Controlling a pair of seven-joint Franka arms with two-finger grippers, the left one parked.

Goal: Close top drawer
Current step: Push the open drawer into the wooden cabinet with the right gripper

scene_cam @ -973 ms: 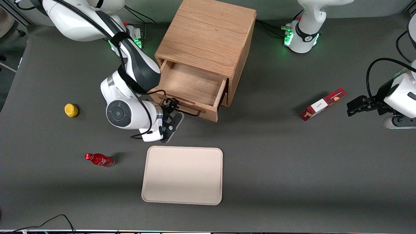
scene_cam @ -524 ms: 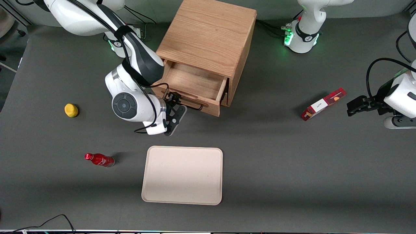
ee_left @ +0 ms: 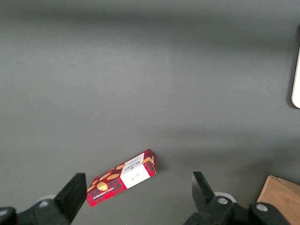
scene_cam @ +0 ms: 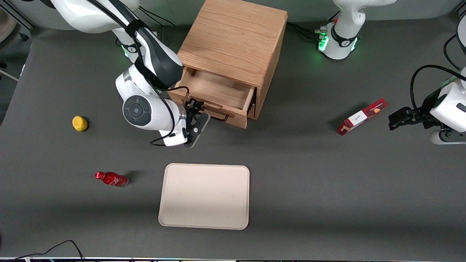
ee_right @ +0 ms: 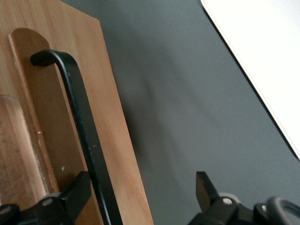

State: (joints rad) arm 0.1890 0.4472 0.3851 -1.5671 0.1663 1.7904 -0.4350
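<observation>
The oak cabinet (scene_cam: 236,40) stands on the table (scene_cam: 327,182); its top drawer (scene_cam: 218,95) juts partly out toward the front camera (inside bare); the gripper (scene_cam: 194,122), fingers spread wide, sits at the drawer's black handle (ee_right: 79,126), gripping nothing.

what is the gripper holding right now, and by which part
Nothing: the open gripper sits at the top drawer front, one finger against the black handle, not clamping it.

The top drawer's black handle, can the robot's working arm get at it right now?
Probably yes. The tool is open and sits right in front of the top drawer, with one finger beside the black handle. Nothing stands between them, and the drawer is still partly open.
</observation>
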